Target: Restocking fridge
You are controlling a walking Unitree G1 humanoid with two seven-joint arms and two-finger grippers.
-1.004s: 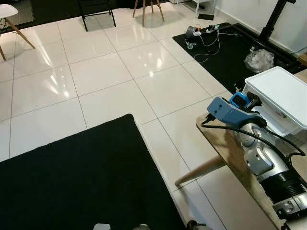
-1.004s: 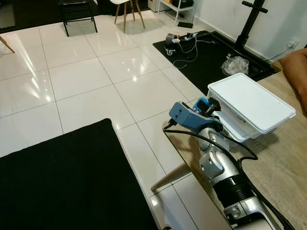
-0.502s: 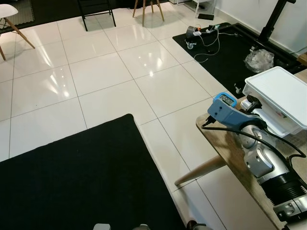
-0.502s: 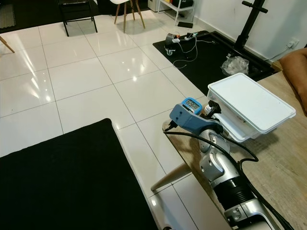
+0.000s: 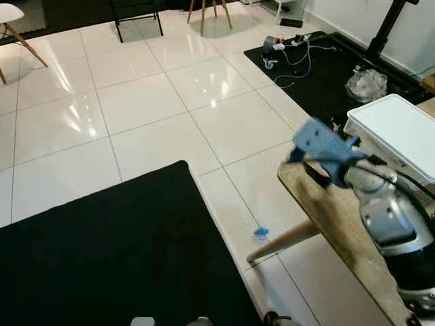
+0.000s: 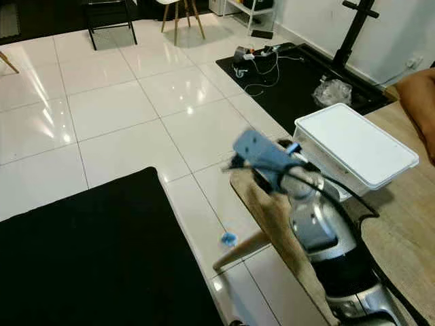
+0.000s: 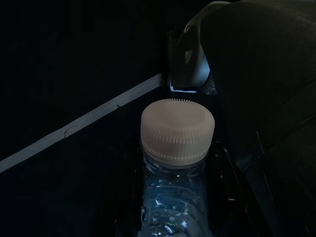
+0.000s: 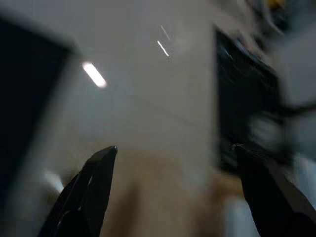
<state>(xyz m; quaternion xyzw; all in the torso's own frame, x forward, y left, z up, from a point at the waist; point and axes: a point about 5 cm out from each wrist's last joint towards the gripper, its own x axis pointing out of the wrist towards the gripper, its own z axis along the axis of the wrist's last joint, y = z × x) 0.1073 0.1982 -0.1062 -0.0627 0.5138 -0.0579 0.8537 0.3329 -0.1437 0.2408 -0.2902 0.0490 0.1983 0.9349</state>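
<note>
One white-capped water bottle (image 7: 174, 163) sits clamped in the left gripper (image 7: 173, 197); the right gripper (image 8: 182, 192) gapes wide.

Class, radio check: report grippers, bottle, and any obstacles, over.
Left gripper shut on water bottle. Right gripper open over wooden table beside white bin. Small blue object on floor.
</note>
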